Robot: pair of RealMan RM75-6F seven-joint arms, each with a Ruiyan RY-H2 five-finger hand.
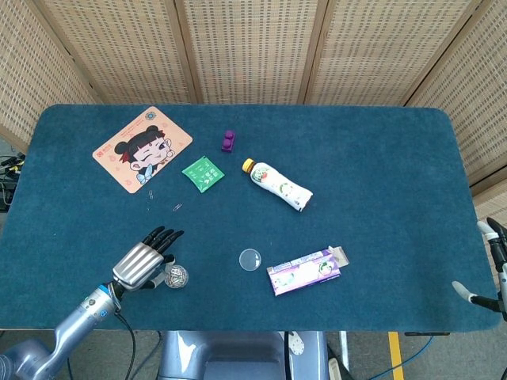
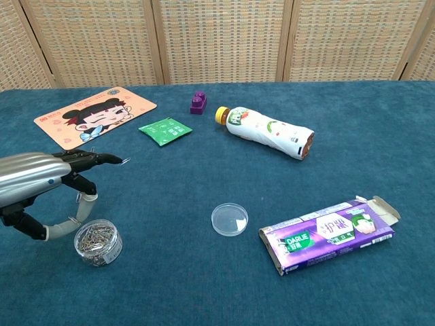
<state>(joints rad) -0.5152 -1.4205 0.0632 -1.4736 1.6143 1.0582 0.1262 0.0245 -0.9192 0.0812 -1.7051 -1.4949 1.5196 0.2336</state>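
My left hand (image 1: 145, 260) hovers with its fingers stretched forward and apart, holding nothing. It is just left of a small clear jar of paper clips (image 1: 176, 275). In the chest view the left hand (image 2: 58, 182) is above and left of the jar (image 2: 98, 242), with the thumb curving down beside it; I cannot tell if they touch. The jar's round clear lid (image 2: 229, 219) lies apart to the right. My right hand (image 1: 489, 269) shows only partly at the table's right edge, its fingers apart and nothing in it.
A purple carton (image 2: 326, 234) with an open flap lies at the front right. Further back lie a bottle (image 2: 268, 132) on its side, a purple block (image 2: 198, 102), a green packet (image 2: 164, 130) and a cartoon mat (image 2: 95, 115). Loose paper clips (image 1: 177, 207) lie on the blue cloth.
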